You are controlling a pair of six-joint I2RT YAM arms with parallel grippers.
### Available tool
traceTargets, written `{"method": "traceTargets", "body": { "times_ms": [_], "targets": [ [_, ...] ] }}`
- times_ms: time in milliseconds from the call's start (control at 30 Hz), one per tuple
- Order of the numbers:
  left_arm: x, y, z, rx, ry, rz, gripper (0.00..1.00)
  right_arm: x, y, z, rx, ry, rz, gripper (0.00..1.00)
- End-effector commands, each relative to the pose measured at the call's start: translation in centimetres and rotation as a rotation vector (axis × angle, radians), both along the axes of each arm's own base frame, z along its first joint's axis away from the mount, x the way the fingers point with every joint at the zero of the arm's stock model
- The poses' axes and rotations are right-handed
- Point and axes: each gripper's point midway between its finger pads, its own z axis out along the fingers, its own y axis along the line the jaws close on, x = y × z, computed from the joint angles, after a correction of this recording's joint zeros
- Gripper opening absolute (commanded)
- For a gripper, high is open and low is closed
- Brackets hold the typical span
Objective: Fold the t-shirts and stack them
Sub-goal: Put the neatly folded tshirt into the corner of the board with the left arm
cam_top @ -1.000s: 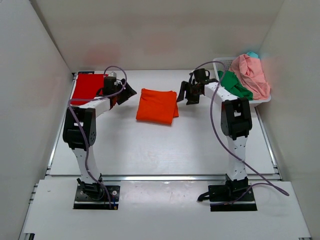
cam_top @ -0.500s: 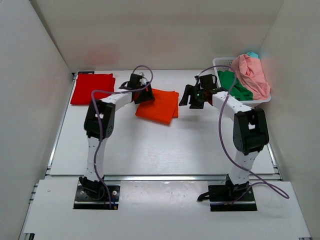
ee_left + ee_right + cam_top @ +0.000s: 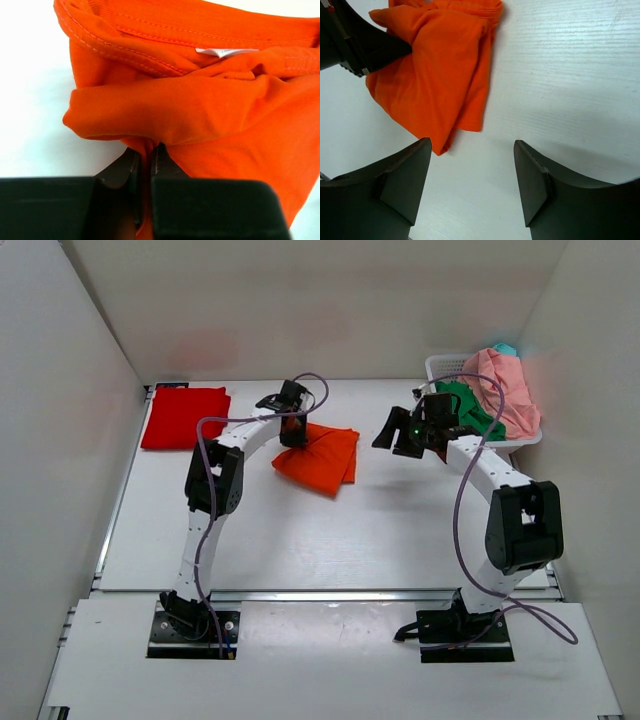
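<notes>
A folded bright orange t-shirt (image 3: 322,456) lies mid-table, its left edge bunched up. My left gripper (image 3: 293,433) is shut on that bunched edge; the left wrist view shows orange cloth (image 3: 200,110) pinched between the jaws of the left gripper (image 3: 148,150). A folded deeper red t-shirt (image 3: 183,417) lies flat at the back left. My right gripper (image 3: 405,440) hovers open to the right of the orange t-shirt (image 3: 440,70), and in its own wrist view the right gripper (image 3: 472,150) holds nothing. Green (image 3: 470,410), pale pink (image 3: 505,385) and teal (image 3: 506,349) t-shirts are piled at the back right.
The white lattice basket (image 3: 437,367) at the back right corner holds the loose pile. White walls close in the table on the left, back and right. Both arm bases are bolted at the near edge.
My left gripper swung right from the red t-shirt to the orange one and shut on its left edge, bunching and skewing it. The right gripper drifted right, staying open.
</notes>
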Motion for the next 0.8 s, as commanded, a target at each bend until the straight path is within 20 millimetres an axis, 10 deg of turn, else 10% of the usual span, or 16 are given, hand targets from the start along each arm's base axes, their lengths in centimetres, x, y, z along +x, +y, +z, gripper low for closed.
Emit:
{"method": "traceTargets", "body": {
  "times_ms": [0, 167, 767],
  "targets": [
    [0.1, 5.2, 5.1, 0.12, -0.065, 0.043, 0.0, -0.3, 0.2, 2.0, 0.029, -0.067, 0.011, 0.64],
    [3.0, 10.9, 12.6, 0.211, -0.22, 0.121, 0.0, -1.1, 0.1, 2.8, 0.043, -0.086, 0.015, 0.65],
    [9.0, 29.1, 23.3, 0.359, -0.491, 0.456, 0.0, -2.1, 0.6, 4.3, 0.061, -0.102, 0.077, 0.62]
  ]
}}
